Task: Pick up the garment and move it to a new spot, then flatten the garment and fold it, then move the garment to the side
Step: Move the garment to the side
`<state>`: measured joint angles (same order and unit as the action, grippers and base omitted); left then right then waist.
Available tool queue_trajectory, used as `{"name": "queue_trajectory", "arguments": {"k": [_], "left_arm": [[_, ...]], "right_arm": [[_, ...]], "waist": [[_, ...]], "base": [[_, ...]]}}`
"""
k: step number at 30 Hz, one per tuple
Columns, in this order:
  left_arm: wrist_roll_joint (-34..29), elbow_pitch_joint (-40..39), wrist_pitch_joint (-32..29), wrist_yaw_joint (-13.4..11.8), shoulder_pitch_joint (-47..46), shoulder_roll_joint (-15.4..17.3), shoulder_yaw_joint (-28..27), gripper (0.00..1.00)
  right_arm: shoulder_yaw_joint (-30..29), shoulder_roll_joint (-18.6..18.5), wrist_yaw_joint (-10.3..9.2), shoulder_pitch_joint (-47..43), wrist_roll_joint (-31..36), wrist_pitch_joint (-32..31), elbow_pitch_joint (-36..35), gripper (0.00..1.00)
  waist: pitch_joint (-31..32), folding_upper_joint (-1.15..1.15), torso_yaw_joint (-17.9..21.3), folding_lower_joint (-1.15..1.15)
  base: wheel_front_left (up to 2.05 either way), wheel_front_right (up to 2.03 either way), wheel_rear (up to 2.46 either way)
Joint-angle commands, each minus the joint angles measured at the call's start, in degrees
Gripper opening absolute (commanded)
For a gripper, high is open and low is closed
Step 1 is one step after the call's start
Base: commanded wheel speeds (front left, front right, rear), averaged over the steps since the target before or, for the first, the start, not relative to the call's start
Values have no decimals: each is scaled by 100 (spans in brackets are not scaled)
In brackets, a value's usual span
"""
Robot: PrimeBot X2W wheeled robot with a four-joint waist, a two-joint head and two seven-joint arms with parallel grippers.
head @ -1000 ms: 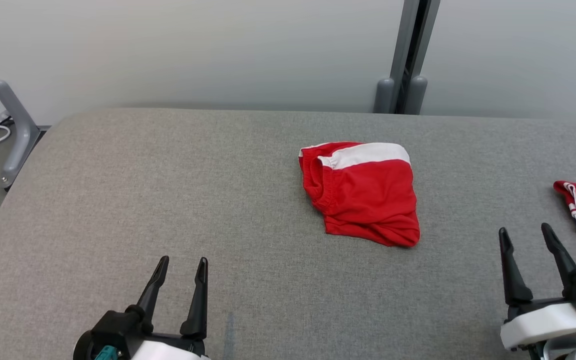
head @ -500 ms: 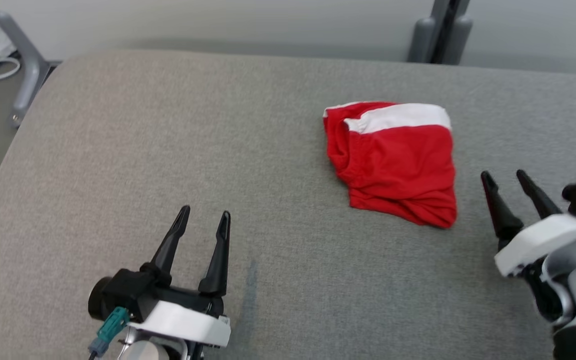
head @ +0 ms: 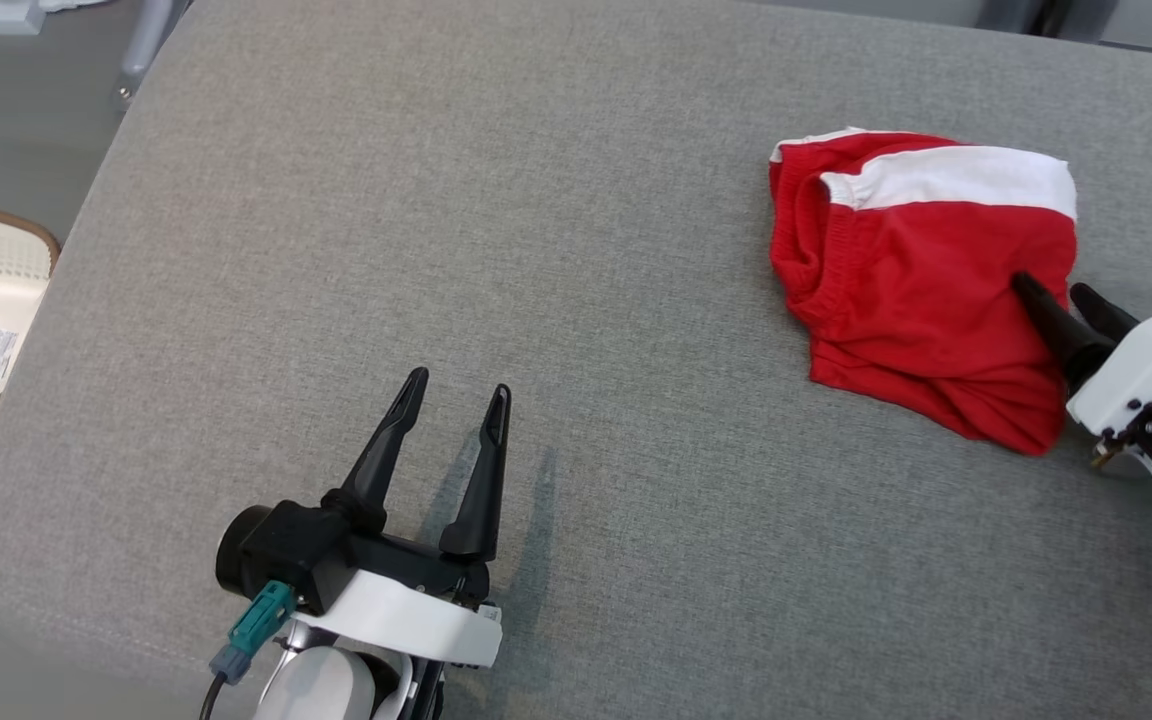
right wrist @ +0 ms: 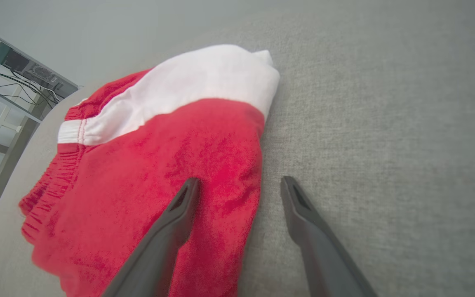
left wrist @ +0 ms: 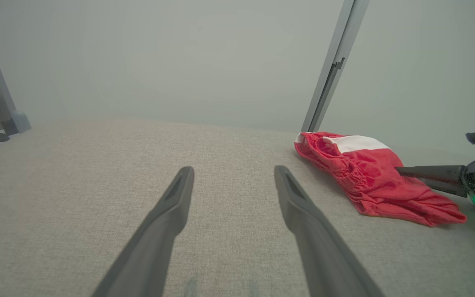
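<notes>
Right hand (head: 1051,287) has reached the garment (head: 916,290), spread open astride its edge.

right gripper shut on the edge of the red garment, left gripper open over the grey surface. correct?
Not quite: the right gripper is open, not shut. The right wrist view shows its jaws apart at the edge of the red garment, one finger over the cloth, the other over the grey surface. The left gripper is indeed open over the grey surface.

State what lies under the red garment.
The red garment rests on the grey padded surface, visible all round it. The part beneath, and anything between its layers, is covered. The open right pincer straddles its edge.
</notes>
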<state>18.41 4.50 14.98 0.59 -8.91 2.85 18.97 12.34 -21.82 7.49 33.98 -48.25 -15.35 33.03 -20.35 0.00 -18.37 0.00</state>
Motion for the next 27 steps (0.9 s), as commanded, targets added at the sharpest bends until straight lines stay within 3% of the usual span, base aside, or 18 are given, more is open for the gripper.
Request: {"name": "queue_trajectory", "arguments": {"k": [1,9,10,11,12,20,27], "left_arm": [[53,-16,18,-27,-114,14,6,100],[13,7,18,-44,-173,16,41,100],[-15,8,18,-53,-195,16,31,100],[-4,3,18,-63,-210,16,15,100],[4,3,18,-67,-221,15,8,100],[3,27,18,-81,-191,16,41,100],[-64,-1,18,-27,-145,15,46,100]], "right_arm": [[73,23,0,77,-118,-135,93,100],[364,95,0,264,-536,-576,323,100],[427,104,0,279,-569,-622,314,45],[470,107,0,302,-618,-640,305,27],[501,97,0,320,-661,-661,300,0],[857,-102,-1,410,-629,-363,249,0],[2061,-823,-1,598,195,177,-275,0]], "waist": [[-89,0,-101,0],[-154,0,-219,0],[-157,0,-229,0],[-161,0,-239,0],[-162,0,-248,0],[-94,0,-227,0],[93,0,102,0]], "base": [[0,0,0],[0,0,0],[0,0,0],[0,0,0],[0,0,0],[0,0,0],[0,0,0]]}}
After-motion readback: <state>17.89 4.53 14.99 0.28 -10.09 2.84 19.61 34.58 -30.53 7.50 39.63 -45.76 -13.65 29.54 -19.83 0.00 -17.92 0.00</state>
